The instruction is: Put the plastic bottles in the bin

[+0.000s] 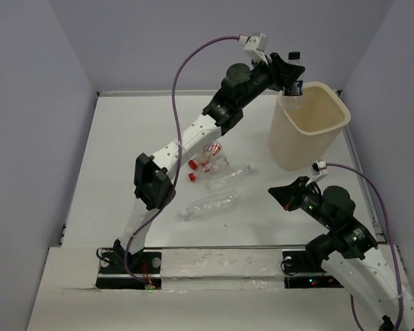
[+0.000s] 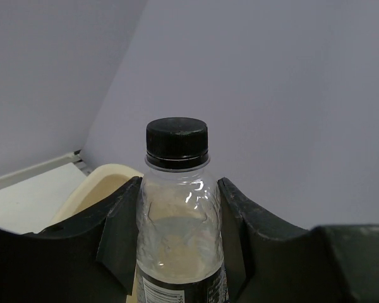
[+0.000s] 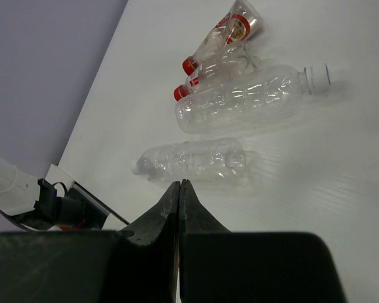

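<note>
My left gripper (image 2: 179,189): clamped on the black-capped bottle (image 2: 177,221), one finger on each side of its clear body just under the shoulder
Black-capped bottle: upright in my left grip, cap on top, dark label around the middle; it looks empty
Where I hold it: raised at the far left corner of the bin (image 1: 334,127), at rim height; from my left wrist the beige rim shows behind and below the bottle, on its left; I cannot tell whether the bottle's base is over the opening or over the rim itself
Bin: standing upright at the far right of the table (image 1: 124,158), mouth open; I see nothing on the part of its inside wall that shows
My left arm: stretched far out across the table towards the bin
My right gripper (image 3: 179,189): fingers pressed together, nothing between them
Where my right gripper is: above the table on the near right, pointing left at the loose bottles, apart from all of them
Crumpled clear bottle (image 3: 196,161): lying on its side, the nearest one to my right fingertips
White-capped bottle (image 3: 246,101): the longer one, lying on its side just beyond the crumpled one
Red-capped bottles (image 3: 224,35): two small ones lying down, touching each other, right against the far side of the white-capped bottle
Bottles on the table: four in all, gathered near the middle, well apart from the bin
</note>
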Tool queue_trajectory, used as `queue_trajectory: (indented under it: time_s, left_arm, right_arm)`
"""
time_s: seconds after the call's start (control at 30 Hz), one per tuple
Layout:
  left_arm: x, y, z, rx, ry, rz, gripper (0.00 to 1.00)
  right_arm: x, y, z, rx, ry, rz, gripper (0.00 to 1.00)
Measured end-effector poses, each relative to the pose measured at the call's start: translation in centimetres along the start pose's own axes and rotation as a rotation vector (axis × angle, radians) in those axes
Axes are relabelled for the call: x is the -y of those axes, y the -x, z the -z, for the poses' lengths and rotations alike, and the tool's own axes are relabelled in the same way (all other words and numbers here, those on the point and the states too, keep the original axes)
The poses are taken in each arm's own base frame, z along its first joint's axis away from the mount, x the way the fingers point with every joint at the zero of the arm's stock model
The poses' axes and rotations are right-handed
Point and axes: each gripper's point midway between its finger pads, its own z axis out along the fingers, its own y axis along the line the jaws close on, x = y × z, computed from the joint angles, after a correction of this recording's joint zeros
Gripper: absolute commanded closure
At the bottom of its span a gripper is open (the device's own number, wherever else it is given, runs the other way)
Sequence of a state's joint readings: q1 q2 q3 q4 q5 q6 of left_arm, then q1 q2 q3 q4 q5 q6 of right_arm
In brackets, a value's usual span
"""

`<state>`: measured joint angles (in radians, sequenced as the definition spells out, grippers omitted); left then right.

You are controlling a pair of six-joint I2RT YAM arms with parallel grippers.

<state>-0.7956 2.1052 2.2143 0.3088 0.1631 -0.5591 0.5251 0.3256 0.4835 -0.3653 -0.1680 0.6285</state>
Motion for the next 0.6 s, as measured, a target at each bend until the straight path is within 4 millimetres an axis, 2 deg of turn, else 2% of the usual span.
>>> queue_trajectory:
  time_s: [0.13,0.23,0.3,0.33,0.37,0.4,0.43,0.5,0.57,0.6]
  left_arm:
    - [0.6,-2.2,-3.2,0.057,-0.054,0.048,1.00]
    - [-0.6,-4.1,-4.4,0.082,-0.044,0.069,1.00]
    - [-1.4,-5.5,-4.9,0.095,-0.029,0.066,0.92]
    - [-2.1,-6.3,-5.1,0.099,-0.014,0.057,0.85]
    - [-2.5,-6.9,-5.3,0.105,-0.002,0.046,0.64]
    - [-3.0,-7.4,-5.5,0.111,0.011,0.032,0.52]
    - [-3.2,-8.1,-5.6,0.111,0.017,0.023,0.31]
    - [-3.3,-9.6,-5.9,0.101,0.023,0.001,0.15]
    - [-3.0,-10.6,-5.9,0.090,0.023,-0.012,0.01]
    - [-2.8,-10.8,-5.9,0.087,0.021,-0.021,0.01]
  right_arm:
    - [0.1,-0.6,0.4,-0.018,0.005,-0.007,1.00]
    - [0.1,-1.3,0.5,-0.046,0.009,-0.010,1.00]
    - [0.0,-1.5,0.6,-0.059,0.016,-0.011,1.00]
    - [0.0,-1.6,0.6,-0.062,0.018,-0.011,1.00]
    - [-0.1,-1.6,0.6,-0.065,0.021,-0.009,1.00]
    - [-0.1,-1.7,0.6,-0.068,0.025,-0.004,1.00]
    - [-0.2,-1.8,0.6,-0.073,0.027,0.000,1.00]
    - [-0.1,-2.0,0.5,-0.088,0.026,0.006,0.99]
    - [0.0,-2.2,0.2,-0.106,0.021,0.013,0.89]
    - [0.1,-2.3,0.1,-0.114,0.019,0.018,0.85]
